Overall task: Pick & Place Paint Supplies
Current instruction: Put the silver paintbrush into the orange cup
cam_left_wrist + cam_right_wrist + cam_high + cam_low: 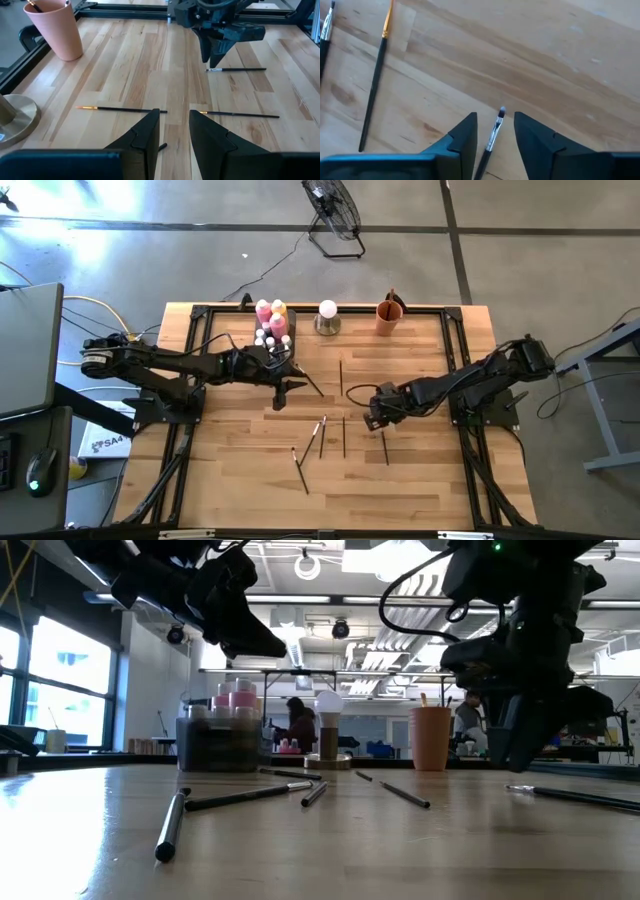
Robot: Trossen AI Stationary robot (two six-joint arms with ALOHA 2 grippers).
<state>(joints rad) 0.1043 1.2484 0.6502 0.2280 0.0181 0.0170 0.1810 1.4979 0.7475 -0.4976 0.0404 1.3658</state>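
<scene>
The left gripper (pixel 280 395) hovers beside the paint bottles (pixel 272 323), pink and yellow with white caps, which stand in a grey tray (pixel 290 345). Thin dark paintbrushes (pixel 322 436) lie scattered mid-table. The right gripper (pixel 495 131), fingers apart, straddles one brush (pixel 492 135). The orange cup (pixel 389 317) holds a brush.

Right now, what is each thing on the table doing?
Right gripper: open, fingers either side of a paintbrush lying flat.
Left gripper: partly open, empty, above the table.
Orange cup: upright.
Paint bottles: standing together, caps on.
Other paintbrushes: lying scattered.
</scene>
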